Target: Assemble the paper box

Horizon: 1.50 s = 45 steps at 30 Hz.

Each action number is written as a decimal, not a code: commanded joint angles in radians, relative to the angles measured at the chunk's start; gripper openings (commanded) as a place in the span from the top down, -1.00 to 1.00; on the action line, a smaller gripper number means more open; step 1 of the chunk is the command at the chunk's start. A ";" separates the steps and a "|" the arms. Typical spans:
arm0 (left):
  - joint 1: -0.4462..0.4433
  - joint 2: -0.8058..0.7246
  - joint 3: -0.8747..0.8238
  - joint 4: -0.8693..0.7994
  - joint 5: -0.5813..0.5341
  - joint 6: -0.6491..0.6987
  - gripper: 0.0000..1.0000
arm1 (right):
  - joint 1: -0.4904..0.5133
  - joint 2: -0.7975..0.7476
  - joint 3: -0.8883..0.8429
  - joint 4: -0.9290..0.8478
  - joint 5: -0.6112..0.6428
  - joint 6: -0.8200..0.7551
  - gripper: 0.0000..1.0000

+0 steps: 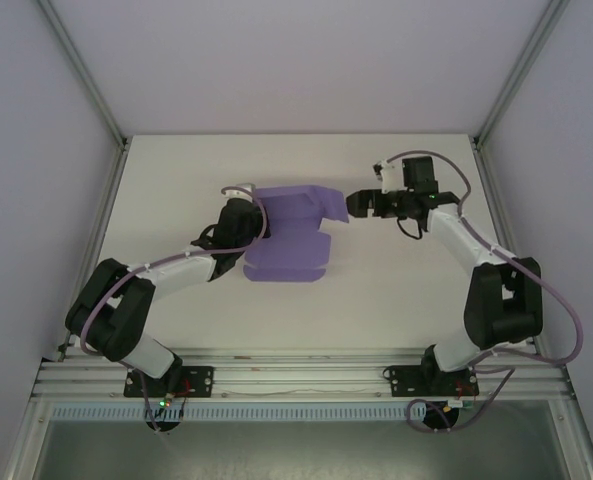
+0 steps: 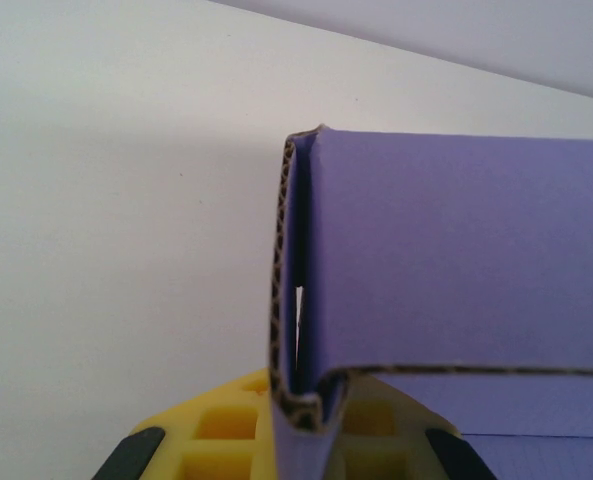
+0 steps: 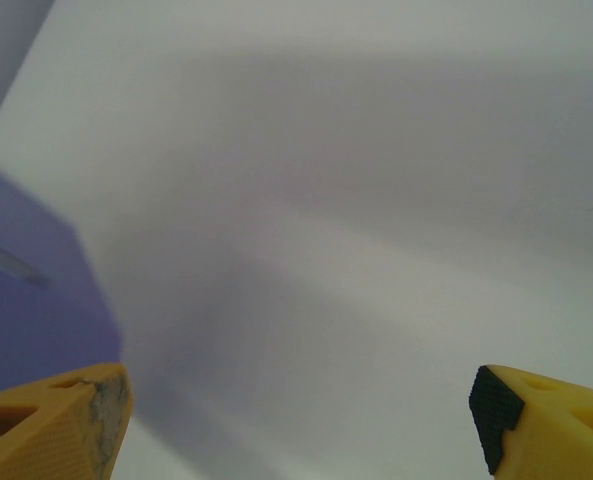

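from the near edge the left arm (image 1: 171, 270) reaches in to the paper box (image 1: 288, 240). the box sits about mid-tabletop (image 1: 376, 310), partly folded: a flat panel lies nearer the arm bases, and a raised part with a flap (image 1: 326, 200) sits toward the far right.

the left jaws are closed on the box's left side. in the left wrist view the yellow fingers (image 2: 226, 435) pinch a doubled-over wall (image 2: 291, 300) of corrugated card, standing upright.

farther back and to the right, the right arm (image 1: 466, 240) holds the right jaws just beside the raised flap, open wide with nothing between them. in the right wrist view the purple card (image 3: 26, 290) lies next to one yellow finger (image 3: 61, 420) and well apart from the other (image 3: 556, 425).

the step in hand looks like folding that right-hand flap in while the left side is pinned. to do it well:
- the left grip should hold firm on the doubled wall so it cannot spring open.
- the right jaws should meet the flap near its crease and push flat-on, not at a corner, since thin card buckles easily.
- go slowly, or the whole box may slide on the smooth tabletop.
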<state>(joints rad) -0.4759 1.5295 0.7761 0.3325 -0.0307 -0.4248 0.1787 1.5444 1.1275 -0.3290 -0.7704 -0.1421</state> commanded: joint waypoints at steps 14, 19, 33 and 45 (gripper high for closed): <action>0.004 0.035 0.053 -0.033 0.006 0.010 1.00 | 0.122 0.027 0.037 -0.096 -0.284 -0.283 -0.60; 0.004 0.039 0.055 -0.029 0.033 0.029 1.00 | 0.170 0.070 0.086 -0.042 -0.082 -0.220 -0.55; 0.000 0.035 0.049 -0.009 0.084 0.069 1.00 | 0.282 0.167 0.160 0.091 0.328 -0.112 0.01; -0.114 0.083 0.250 -0.343 -0.466 -0.175 1.00 | 0.433 0.316 0.274 0.052 1.233 0.292 1.00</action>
<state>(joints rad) -0.5575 1.5982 0.9447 0.1390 -0.2386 -0.4614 0.6106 1.8050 1.3598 -0.2249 0.0834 -0.0307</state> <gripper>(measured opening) 0.085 0.085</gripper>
